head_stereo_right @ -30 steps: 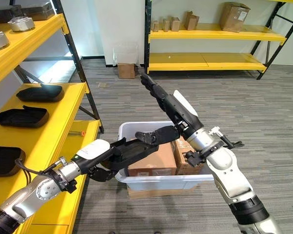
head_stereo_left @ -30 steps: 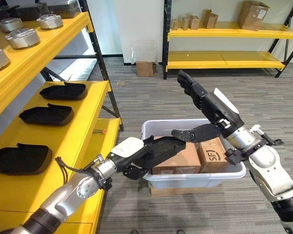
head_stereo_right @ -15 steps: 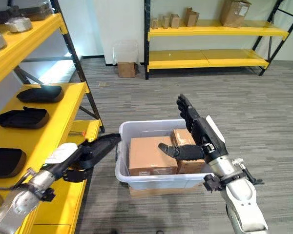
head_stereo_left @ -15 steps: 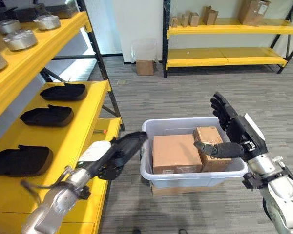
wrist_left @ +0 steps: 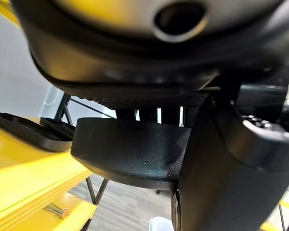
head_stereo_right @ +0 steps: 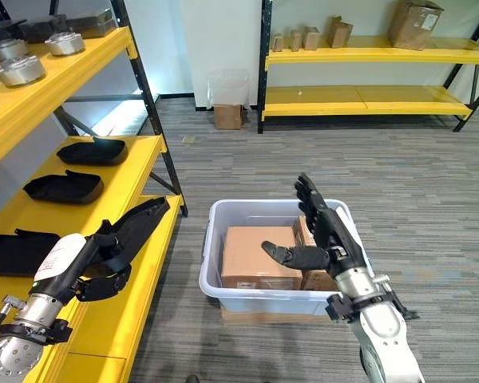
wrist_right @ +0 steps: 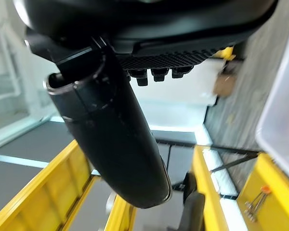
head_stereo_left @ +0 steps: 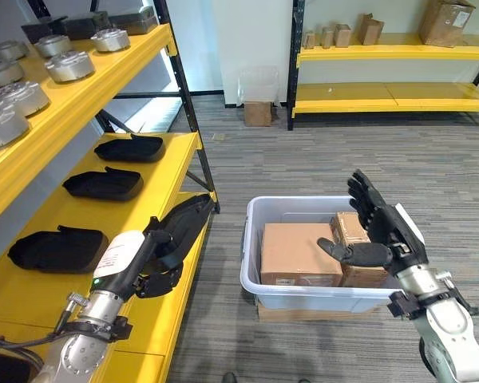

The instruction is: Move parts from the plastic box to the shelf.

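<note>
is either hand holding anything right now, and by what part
The left hand grips a black tray-like part by its near end. The right hand is open, holding nothing.

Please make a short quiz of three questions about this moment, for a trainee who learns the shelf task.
1. True or false: the left hand holds a black part over the yellow shelf.
2. What lies in the plastic box? A) cardboard boxes B) metal discs C) nothing
3. Fill in: the right hand is ____, its fingers straight, above the box.

Key: 1 true. 2 A: two cardboard boxes sit in it. 3 open.
</note>
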Controlling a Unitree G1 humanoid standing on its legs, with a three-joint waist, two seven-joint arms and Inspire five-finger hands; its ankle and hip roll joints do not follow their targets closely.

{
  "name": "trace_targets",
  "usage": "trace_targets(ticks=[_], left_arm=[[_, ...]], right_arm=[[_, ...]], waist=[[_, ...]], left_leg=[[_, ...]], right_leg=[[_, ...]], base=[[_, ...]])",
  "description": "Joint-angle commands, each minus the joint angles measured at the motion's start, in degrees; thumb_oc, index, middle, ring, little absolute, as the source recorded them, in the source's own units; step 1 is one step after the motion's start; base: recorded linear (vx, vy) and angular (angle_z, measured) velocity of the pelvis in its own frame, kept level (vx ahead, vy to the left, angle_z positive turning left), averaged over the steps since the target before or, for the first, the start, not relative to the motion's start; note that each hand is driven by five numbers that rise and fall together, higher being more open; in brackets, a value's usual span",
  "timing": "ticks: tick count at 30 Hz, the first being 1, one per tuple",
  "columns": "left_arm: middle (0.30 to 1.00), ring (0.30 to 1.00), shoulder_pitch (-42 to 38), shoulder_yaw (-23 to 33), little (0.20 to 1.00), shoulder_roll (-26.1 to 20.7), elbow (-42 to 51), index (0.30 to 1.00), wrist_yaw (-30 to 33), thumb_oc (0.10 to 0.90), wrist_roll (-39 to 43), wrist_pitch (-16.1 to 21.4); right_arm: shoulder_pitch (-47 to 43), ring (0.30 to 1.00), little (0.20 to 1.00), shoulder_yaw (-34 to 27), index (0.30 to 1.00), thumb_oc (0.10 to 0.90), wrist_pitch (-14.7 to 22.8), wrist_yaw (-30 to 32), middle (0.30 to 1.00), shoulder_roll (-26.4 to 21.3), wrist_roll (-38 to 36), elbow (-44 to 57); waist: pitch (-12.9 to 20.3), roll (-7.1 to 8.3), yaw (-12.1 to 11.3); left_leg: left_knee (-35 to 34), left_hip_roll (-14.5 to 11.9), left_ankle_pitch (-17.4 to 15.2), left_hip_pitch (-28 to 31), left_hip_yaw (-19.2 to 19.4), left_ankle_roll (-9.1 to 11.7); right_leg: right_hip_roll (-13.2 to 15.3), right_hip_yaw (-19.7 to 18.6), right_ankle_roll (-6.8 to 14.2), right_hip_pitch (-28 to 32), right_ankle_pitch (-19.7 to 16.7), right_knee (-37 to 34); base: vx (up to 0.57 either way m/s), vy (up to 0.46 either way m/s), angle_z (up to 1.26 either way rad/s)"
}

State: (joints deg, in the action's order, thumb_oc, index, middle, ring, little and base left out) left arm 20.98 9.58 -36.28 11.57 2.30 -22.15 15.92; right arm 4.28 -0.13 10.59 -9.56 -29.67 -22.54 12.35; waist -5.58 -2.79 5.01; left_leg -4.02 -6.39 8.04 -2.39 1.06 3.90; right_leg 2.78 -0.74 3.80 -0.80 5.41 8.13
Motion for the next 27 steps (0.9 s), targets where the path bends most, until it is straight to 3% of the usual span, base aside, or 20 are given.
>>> trace_targets(ticks=[1,3,6,9,12,14,16,21,24,27], left_arm=[[0.3,0.3,-5.55,7.55,0.3,-0.97,6.23,0.3,7.9,0.4,4.71,3.1],[0.3,0.3,-4.92,8.21,0.3,-0.33,6.52,0.3,8.38,0.4,5.21,2.9],[0.3,0.3,-4.46,9.88,0.3,-0.3,7.78,0.3,8.66,0.4,5.29,2.67],[0.3,0.3,-4.77,10.24,0.3,-0.26,7.78,0.3,9.0,0.4,5.78,3.05],[0.3,0.3,-5.08,10.1,0.3,-0.46,8.09,0.3,8.56,0.4,5.55,3.33],[0.3,0.3,-5.75,9.32,0.3,0.28,8.53,0.3,8.27,0.4,5.86,3.65],[0.3,0.3,-6.52,8.6,0.3,1.13,8.82,0.3,8.01,0.4,6.17,3.97],[0.3,0.3,-9.15,6.69,0.3,1.39,9.49,0.3,7.06,0.4,6.08,4.48],[0.3,0.3,-9.77,6.46,0.3,1.26,9.5,0.3,7.2,0.4,5.91,4.62],[0.3,0.3,-9.92,6.01,0.3,1.22,9.47,0.3,7.27,0.4,5.33,4.66]], right_arm=[[-10.47,1.0,1.0,0.89,1.0,0.9,6.91,1.42,1.0,-1.5,-2.67,2.42],[-13.8,1.0,1.0,3.65,1.0,0.9,6.9,1.74,1.0,-1.56,-3.48,1.94],[-17.44,1.0,1.0,6.21,1.0,0.9,6.7,1.83,1.0,-1.97,-3.81,1.83],[-18.32,1.0,1.0,6.2,1.0,0.9,6.74,2.09,1.0,-2.57,-4.14,2.27],[-18.18,1.0,1.0,5.95,1.0,0.9,6.82,2.54,1.0,-2.37,-3.45,1.82],[-17.35,1.0,1.0,5.4,1.0,0.9,7.04,2.51,1.0,-2.25,-3.13,1.94],[-15.91,1.0,1.0,4.4,1.0,0.9,7.17,2.36,1.0,-2.14,-2.77,2.69],[-9.98,1.0,1.0,-0.67,1.0,0.9,7.06,2.59,1.0,-2.24,-2.69,3.27],[-7.39,1.0,1.0,-2.93,1.0,0.9,6.8,2.96,1.0,-1.96,-2.39,3.22],[-5.46,1.0,1.0,-4.79,1.0,0.9,6.77,3.01,1.0,-1.28,-2.43,3.28]], waist=[[-0.25,0.58,-1.7],[-1.52,0.6,-3.5],[-2.42,1.01,-5.72],[-3.31,1.99,-7.33],[-2.92,2.77,-6.76],[-2.34,2.86,-5.5],[-1.68,2.34,-3.99],[0.21,0.02,1.26],[1.0,-1.08,2.48],[1.26,-1.28,2.76]], left_leg=[[3.51,-8.81,-2.44,-0.2,-3.15,2.48],[3.38,-8.93,-0.02,-1.71,-4.63,2.85],[0.34,-8.91,6.92,-4.76,-6.38,4.96],[0.0,-5.79,8.95,-6.55,-8.06,5.1],[4.4,-4.17,4.48,-5.56,-6.22,3.3],[8.6,-4.5,-0.6,-3.86,-3.41,1.68],[11.46,-5.72,-3.83,0.37,-1.3,1.63],[11.02,-11.64,-2.58,10.29,6.86,3.88],[7.62,-11.9,-1.43,11.95,7.69,4.83],[4.92,-9.82,-8.89,10.35,9.05,3.69]], right_leg=[[0.1,1.74,-2.22,-5.9,8.14,8.52],[-0.53,2.03,-2.85,-7.6,8.21,9.24],[-0.52,5.05,-3.53,-8.84,8.4,7.96],[0.76,6.95,-3.74,-8.32,7.65,5.04],[2.34,9.66,-3.76,-8.65,5.82,2.28],[3.62,12.43,-3.75,-8.98,4.41,0.6],[4.42,15.52,-3.99,-9.01,4.44,0.3],[8.91,23.7,-3.49,-12.55,5.07,5.32],[11.65,25.91,-2.71,-15.75,4.32,9.25],[14.18,25.84,-1.13,-16.09,2.52,10.84]], base=[[-0.19,-0.168,0.04],[-0.21,-0.163,0.08],[-0.14,-0.163,0.22],[-0.11,-0.103,0.65],[-0.19,-0.122,1.26],[-0.24,-0.091,0.82],[-0.16,-0.017,0.92],[-0.15,0.123,1.46],[-0.16,0.185,0.98],[0.01,0.182,0.77]])
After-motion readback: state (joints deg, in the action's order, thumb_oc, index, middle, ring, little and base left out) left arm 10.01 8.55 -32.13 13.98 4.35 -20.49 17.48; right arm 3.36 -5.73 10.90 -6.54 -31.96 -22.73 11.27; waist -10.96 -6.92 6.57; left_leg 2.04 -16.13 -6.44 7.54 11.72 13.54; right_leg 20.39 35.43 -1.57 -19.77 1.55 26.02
